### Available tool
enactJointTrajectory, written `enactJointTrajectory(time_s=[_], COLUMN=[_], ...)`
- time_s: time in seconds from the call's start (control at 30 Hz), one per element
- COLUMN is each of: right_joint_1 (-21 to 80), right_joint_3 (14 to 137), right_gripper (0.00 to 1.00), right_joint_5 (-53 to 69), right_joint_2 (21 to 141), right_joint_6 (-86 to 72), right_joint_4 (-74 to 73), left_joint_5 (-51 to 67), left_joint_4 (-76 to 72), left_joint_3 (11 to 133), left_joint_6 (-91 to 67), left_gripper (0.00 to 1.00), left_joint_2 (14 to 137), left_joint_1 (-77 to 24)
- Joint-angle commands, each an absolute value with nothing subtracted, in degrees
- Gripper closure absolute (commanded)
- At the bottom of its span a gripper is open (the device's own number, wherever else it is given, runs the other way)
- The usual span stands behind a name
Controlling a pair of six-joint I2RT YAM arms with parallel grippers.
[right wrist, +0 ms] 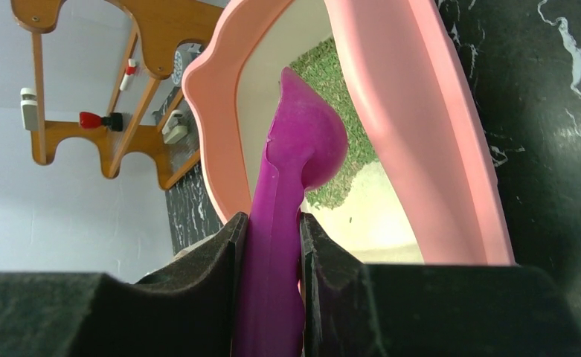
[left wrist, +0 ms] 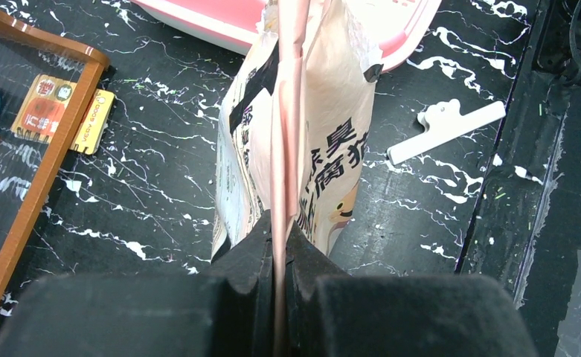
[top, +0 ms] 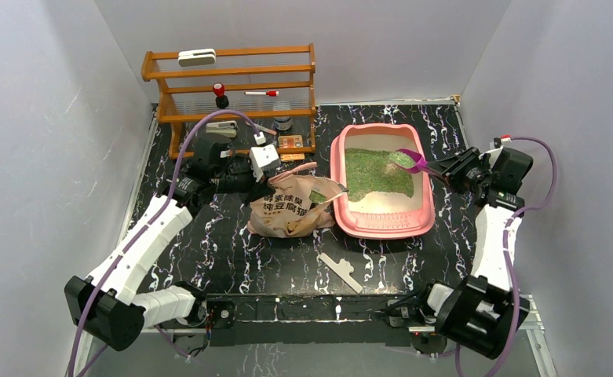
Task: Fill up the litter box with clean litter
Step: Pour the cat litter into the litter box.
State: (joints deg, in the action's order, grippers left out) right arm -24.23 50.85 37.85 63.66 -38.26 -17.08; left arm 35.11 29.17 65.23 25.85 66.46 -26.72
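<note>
The loose green clean litter (top: pixel 377 174) covers the far part of the large pink rectangular plastic litter box (top: pixel 381 229). A purple plastic scoop (right wrist: pixel 306 141) hangs over the litter's right edge. The right gripper (right wrist: pixel 268 223), at the box's right rim, is clamped on the scoop's handle. The left gripper (left wrist: pixel 280 238), pressed closed, pinches the beige printed bag (left wrist: pixel 332 134) just left of the box.

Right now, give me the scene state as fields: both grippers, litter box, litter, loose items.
left gripper: shut on litter bag, pinching an edge seam
right gripper: shut on purple scoop, bowl over the box
litter box: right of the bag
green litter: covers most of the floor, near end bare
white clip: lying loose, on the arms' side of the bag
</note>
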Motion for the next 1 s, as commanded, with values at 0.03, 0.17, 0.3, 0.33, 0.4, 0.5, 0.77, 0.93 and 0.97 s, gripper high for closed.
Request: enactJointTrajectory(time_s=[0.03, 0.17, 0.3, 0.33, 0.4, 0.5, 0.77, 0.93, 0.97], right_joint_1=[-24.11, -24.13, -24.14, -24.09, -24.08, -24.08, -23.72, -22.85, -22.59], right_joint_3=[48.46, 47.57, 48.83, 49.70, 51.30, 54.39, 57.48, 58.62, 58.65], right_gripper=[1.00, 1.00, 1.00, 1.00, 1.00, 1.00, 1.00, 1.00, 1.00], right_joint_5=[33.75, 33.35, 32.51, 32.31, 32.09, 31.40, 29.61, 26.68, 25.90], right_joint_2=[57.04, 55.16, 56.97, 57.92, 60.19, 63.60, 67.84, 67.01, 66.75], right_joint_6=[-37.86, -39.64, -40.98, -41.22, -41.66, -41.38, -39.05, -35.50, -34.88], right_joint_4=[-18.49, -17.45, -14.49, -13.42, -11.78, -10.83, -10.20, -12.49, -12.89], left_joint_5=[37.51, 38.08, 39.14, 39.40, 39.57, 39.55, 39.22, 39.20, 39.26], left_joint_4=[31.53, 31.75, 31.80, 31.72, 31.64, 31.48, 31.18, 31.03, 31.08], left_joint_3=[67.85, 67.87, 67.98, 68.02, 68.01, 68.02, 67.37, 67.15, 67.13], left_joint_6=[27.41, 27.30, 26.78, 26.72, 26.73, 26.81, 26.76, 26.89, 26.89], left_gripper=[1.00, 1.00, 1.00, 1.00, 1.00, 1.00, 1.00, 1.00, 1.00], left_joint_2=[62.18, 61.71, 62.13, 62.14, 62.35, 62.47, 62.14, 62.35, 62.40], left_joint_1=[-26.83, -26.81, -26.81, -26.81, -26.82, -26.81, -26.81, -26.81, -26.81])
